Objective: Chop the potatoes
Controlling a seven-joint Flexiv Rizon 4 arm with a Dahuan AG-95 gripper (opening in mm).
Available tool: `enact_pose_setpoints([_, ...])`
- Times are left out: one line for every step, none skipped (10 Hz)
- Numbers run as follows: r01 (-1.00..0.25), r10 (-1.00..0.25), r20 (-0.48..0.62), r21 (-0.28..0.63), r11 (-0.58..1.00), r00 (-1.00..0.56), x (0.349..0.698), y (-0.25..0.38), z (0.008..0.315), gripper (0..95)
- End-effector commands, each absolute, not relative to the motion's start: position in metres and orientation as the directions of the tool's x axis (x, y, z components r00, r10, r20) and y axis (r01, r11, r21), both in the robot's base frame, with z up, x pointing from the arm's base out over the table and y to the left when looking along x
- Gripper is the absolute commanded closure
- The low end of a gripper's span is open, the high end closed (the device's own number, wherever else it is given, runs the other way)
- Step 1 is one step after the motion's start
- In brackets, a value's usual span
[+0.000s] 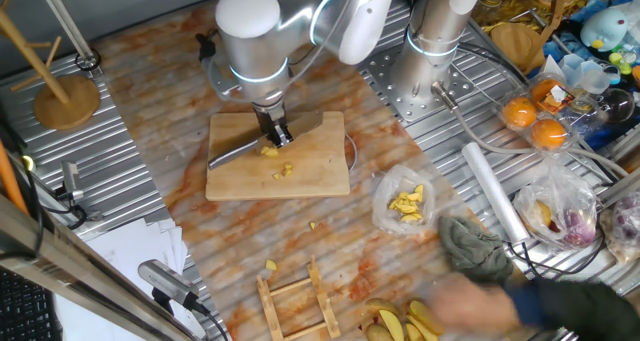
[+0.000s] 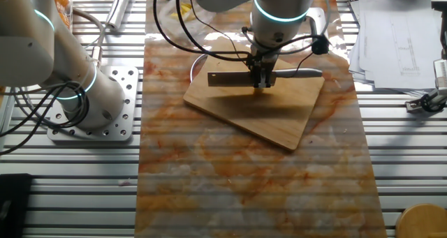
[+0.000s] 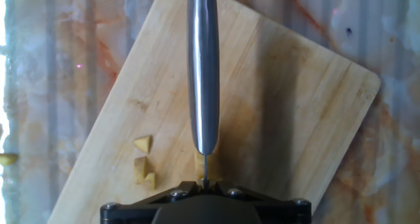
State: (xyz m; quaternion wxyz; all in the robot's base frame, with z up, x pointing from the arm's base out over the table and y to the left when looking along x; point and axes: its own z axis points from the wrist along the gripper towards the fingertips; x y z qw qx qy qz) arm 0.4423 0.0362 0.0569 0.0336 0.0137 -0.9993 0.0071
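A wooden cutting board (image 1: 315,176) lies mid-table, also in the other fixed view (image 2: 279,119) and the hand view (image 3: 282,106). My gripper (image 1: 276,136) is shut on a steel knife (image 1: 232,156) and holds it low over the board. In the other fixed view the gripper (image 2: 262,81) stands over the board's middle, the knife (image 2: 227,79) level. Small yellow potato chunks (image 1: 270,151) lie on the board by the blade. In the hand view the knife handle (image 3: 203,73) runs away from the gripper (image 3: 205,183), with chunks (image 3: 143,144) left of the blade.
A clear bag of yellow pieces (image 1: 405,203) lies right of the board. A person's hand (image 1: 470,246) moves at the front right near yellow wedges (image 1: 400,323). A wooden rack (image 1: 295,301) lies in front. Stray yellow bits (image 1: 313,224) dot the table. A second arm's base (image 1: 430,51) stands behind.
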Motion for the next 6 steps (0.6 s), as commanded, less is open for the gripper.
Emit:
enact_pose_setpoints([-0.028,-0.026,0.067,-0.018,0.999,-0.997,0.446,0.037,0.050,95.0])
enact_pose_setpoints([-0.028,-0.027,0.067,-0.020,0.999,-0.997,0.447,0.037,0.048,95.0])
enact_pose_setpoints([-0.032,-0.030,0.064,-0.025,0.999,-0.997,0.449,0.037,0.042,95.0])
enact_pose_setpoints([-0.034,-0.033,0.061,-0.025,0.999,-0.998,0.450,0.035,0.037,95.0])
enact_pose_setpoints([-0.027,-0.026,0.066,-0.014,1.000,-0.997,0.450,0.035,0.037,95.0])
enact_pose_setpoints([-0.025,-0.024,0.066,-0.010,1.000,-0.998,0.449,0.036,0.039,95.0])
